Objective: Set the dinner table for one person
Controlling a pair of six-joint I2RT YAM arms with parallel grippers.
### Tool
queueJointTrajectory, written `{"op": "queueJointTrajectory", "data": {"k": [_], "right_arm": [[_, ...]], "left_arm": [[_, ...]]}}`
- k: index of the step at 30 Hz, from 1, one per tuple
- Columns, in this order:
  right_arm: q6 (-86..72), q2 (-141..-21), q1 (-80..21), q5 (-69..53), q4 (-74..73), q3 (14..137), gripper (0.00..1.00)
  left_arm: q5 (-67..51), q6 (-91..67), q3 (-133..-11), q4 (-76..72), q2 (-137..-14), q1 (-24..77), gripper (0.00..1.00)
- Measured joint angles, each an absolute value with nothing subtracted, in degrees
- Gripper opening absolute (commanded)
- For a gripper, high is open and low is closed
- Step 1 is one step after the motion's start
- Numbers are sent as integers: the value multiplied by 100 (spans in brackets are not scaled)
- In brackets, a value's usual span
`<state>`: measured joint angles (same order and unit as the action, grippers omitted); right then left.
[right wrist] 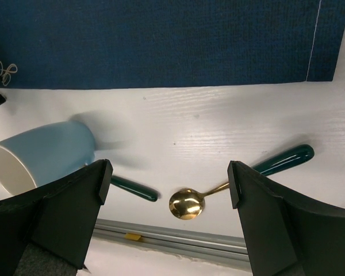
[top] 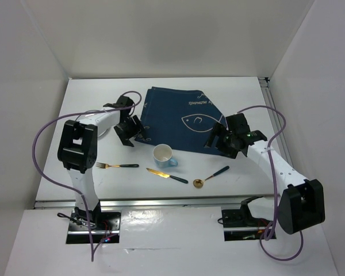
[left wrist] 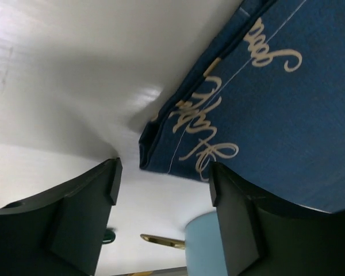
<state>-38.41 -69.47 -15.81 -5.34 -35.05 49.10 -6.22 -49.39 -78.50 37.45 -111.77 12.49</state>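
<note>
Top external view, table [top: 241,95] bore mat [top: 178,118], left gripper [top: 129,131] at mat's left corner, right gripper [top: 218,138] at mat's right edge, jaws stood apart, empty, mug [top: 163,155], fork [top: 112,165], knife [top: 167,175], spoon [top: 210,177] lay before mat.

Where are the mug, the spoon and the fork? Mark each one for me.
light blue mug [right wrist: 46,155], right wrist view, on its blue outer wall.
gold spoon [right wrist: 186,204], right wrist view, on its bowl.
gold fork [top: 123,165], top external view, on its dark green handle.

Woven matt cloth placemat [right wrist: 161,43], glossy gold-metal spoon [right wrist: 187,203], glazed mug [right wrist: 43,158], smooth white table [right wrist: 218,126].
</note>
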Motion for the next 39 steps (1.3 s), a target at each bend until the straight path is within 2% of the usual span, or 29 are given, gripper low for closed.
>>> {"op": "queueJointTrajectory", "data": {"k": [4, 8, 9, 11, 21, 31, 35, 39], "right_arm": [[-3913, -6947, -1463, -624, -3474, 4899, 95], [-4023, -7013, -1271, -801, -3406, 4827, 94], [-4073, -7050, -1225, -854, -3389, 4810, 92], [-4180, -7159, -1107, -1055, -3251, 4696, 91], [-5094, -8077, -694, -1704, -2220, 4222, 76], [-5717, -8156, -637, -1750, -1806, 3774, 76], [-5815, -8099, -635, -1592, -1723, 3603, 73], [-5957, -8093, -633, -1444, -1669, 3562, 64]], "left_arm": [[-607, -5013, -8073, 3789, -11417, 1288, 67], [-539, -5094, -8230, 3793, -11544, 1306, 37], [-523, -5116, -8230, 3806, -11544, 1306, 17], [-515, -5072, -8235, 3828, -11544, 1306, 1], [-478, -5026, -8235, 3964, -11192, 1369, 0], [-346, -4954, -7819, 4007, -10169, 1387, 0], [-349, -4954, -7651, 4016, -10156, 1387, 0], [-351, -4952, -7638, 4021, -10156, 1387, 0]]}}
